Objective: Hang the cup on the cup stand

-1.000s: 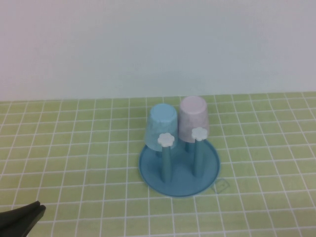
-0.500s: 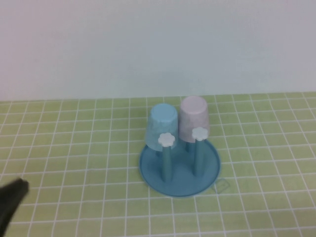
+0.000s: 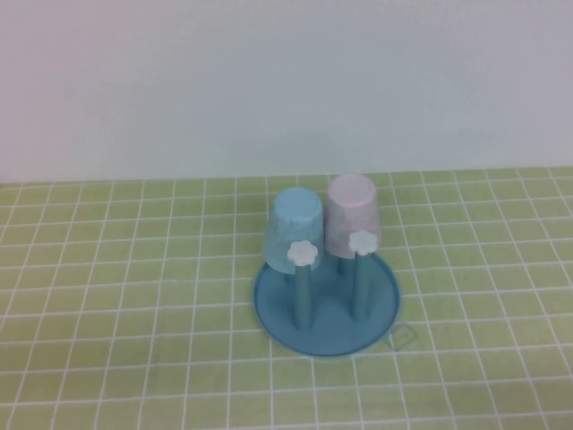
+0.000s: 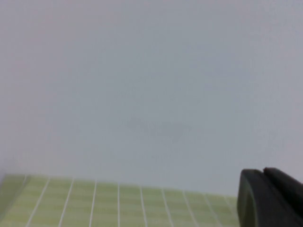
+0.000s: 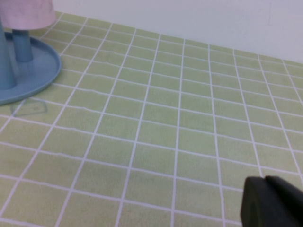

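Left tool [image 4: 270, 198]: off the high view, aimed at the wall, closed | Right tool [image 5: 272, 203]: raised over desk [image 5: 180, 123], cup stand [image 3: 326, 305] well aside, closed | Cup [image 3: 351, 215]: inverted on a rear peg beside blue cup [image 3: 295, 226] | Task: appears complete.

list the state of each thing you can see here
pink cup: upside down on a rear peg of the stand, hung
blue cup: upside down on the peg beside it, to the robot's left
stand: upright on the mat, two front pegs bare
left gripper: off the high view, raised and facing the wall, holding nothing in sight
right gripper: raised over the mat on the stand's right, holding nothing in sight
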Robot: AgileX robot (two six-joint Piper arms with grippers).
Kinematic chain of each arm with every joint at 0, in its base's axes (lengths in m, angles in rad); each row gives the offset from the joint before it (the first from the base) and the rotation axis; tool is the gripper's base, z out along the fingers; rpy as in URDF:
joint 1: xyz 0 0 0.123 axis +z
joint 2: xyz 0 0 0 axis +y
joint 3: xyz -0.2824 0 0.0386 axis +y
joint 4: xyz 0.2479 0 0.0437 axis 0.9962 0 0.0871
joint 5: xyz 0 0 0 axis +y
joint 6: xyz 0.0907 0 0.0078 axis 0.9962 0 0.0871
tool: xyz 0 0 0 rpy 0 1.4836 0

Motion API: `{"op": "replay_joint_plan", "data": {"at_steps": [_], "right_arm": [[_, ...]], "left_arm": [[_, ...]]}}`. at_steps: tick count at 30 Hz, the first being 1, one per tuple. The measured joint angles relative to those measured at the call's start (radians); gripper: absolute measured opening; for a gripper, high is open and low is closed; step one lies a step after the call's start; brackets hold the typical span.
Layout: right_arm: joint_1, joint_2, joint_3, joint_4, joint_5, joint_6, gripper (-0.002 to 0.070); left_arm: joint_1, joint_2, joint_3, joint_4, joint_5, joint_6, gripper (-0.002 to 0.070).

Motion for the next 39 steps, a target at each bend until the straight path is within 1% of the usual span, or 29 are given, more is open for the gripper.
{"op": "replay_joint_plan", "data": {"at_steps": [3,6,11,15,21,25,39], "right_arm": [[0.000,0.000,-0.001,0.000,0.002,0.000,-0.0001],[0.000,0.000,-0.001,0.000,0.002,0.000,-0.0001],[0.000,0.000,-0.001,0.000,0.004,0.000,-0.0001],[0.000,0.000,-0.001,0.000,0.004,0.000,-0.0001],[0.000,0.000,-0.001,0.000,0.004,0.000,-0.0001],[0.000,0.000,-0.001,0.000,0.004,0.000,-0.0001],[0.000,0.000,-0.001,0.000,0.004,-0.002,-0.0001]], "left_arm": [[0.016,-0.075,0.069,-0.019,0.086,0.005,0.0000],[0.014,-0.068,0.106,-0.017,0.142,0.052,0.0000],[0.012,-0.070,0.159,-0.016,0.155,0.115,0.0000],[0.012,-0.070,0.169,0.014,0.203,0.128,0.0000],[0.012,-0.070,0.169,0.063,0.212,0.195,0.0000],[0.012,-0.070,0.169,0.050,0.285,0.195,0.0000],[0.012,-0.070,0.169,0.055,0.284,0.195,0.0000]]}}
